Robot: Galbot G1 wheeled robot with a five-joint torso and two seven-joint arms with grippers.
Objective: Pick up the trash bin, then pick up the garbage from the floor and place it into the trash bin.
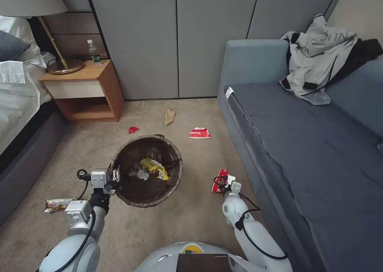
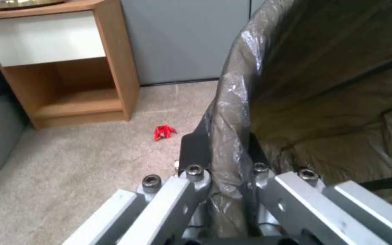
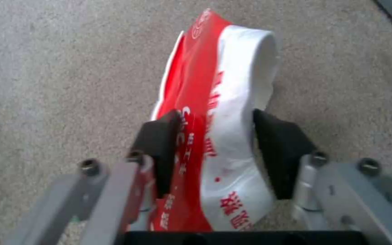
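Beside the sofa, the right end effector [image 3: 214,143] is pinching a red-and-white packet [image 3: 214,102] mid-body — light, soft, crinkly, likely slippery. The left end effector [image 2: 223,160] is clamping the trash bin [image 1: 147,170] at its bagged rim, over the carpet.

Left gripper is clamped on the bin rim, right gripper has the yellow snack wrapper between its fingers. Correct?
Not quite. The left gripper is clamped on the trash bin rim, but the right gripper has a red-and-white packet between its fingers, as the right wrist view shows. The yellow snack wrapper lies inside the bin.
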